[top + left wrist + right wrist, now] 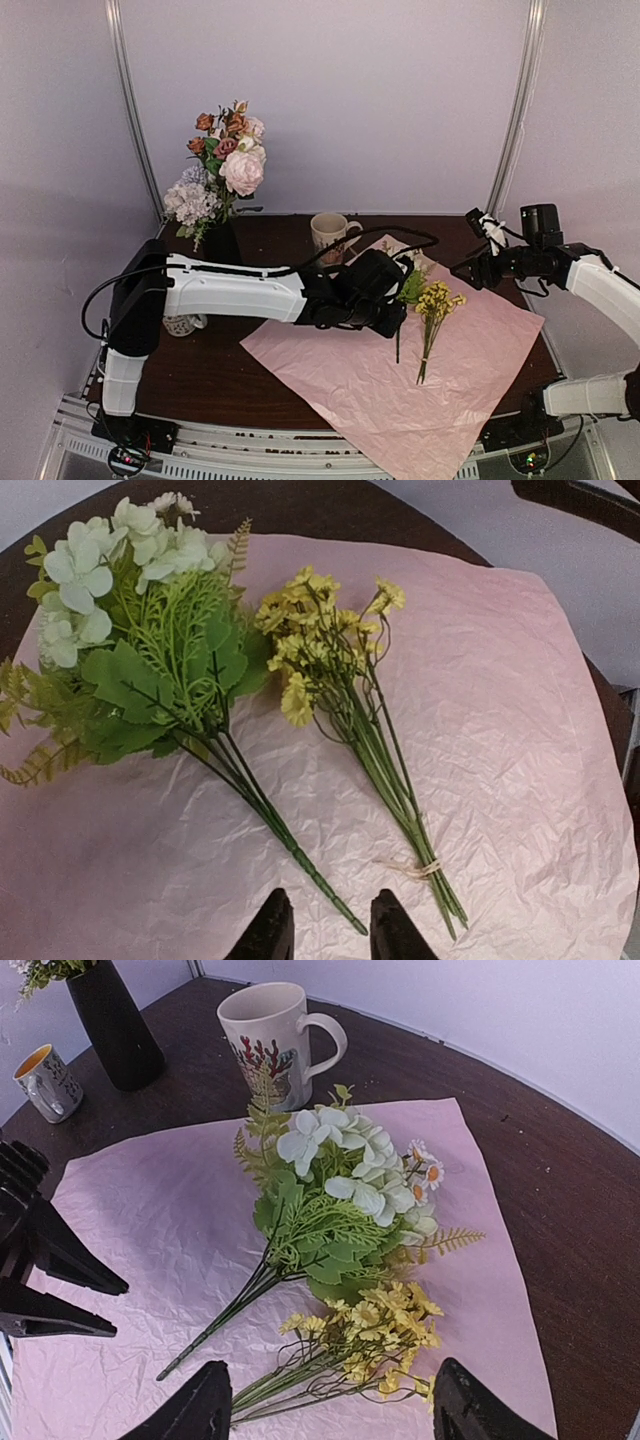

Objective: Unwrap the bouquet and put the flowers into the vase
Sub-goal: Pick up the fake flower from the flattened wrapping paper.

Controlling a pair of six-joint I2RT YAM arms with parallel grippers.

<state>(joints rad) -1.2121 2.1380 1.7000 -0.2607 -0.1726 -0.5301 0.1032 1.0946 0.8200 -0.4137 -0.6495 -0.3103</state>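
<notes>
The bouquet's lilac-pink paper point(400, 380) lies spread flat on the table. On it rest a white-and-green bunch point(150, 650) and a yellow bunch point(330, 640) tied with twine. My left gripper point(330, 928) hovers low over the paper, open. The green bunch's stem end point(340, 910) lies below its fingertips, untouched. My right gripper point(335, 1410) hangs open above the yellow bunch point(370, 1340), holding nothing. The black vase point(222, 243) stands at the back left with several pink, orange and lavender flowers point(225, 165) in it.
A cream patterned mug point(328, 235) stands just behind the paper. An orange-lined mug point(185, 323) sits at the left, beside the left arm. The left arm stretches across the table's middle. The paper overhangs the near edge.
</notes>
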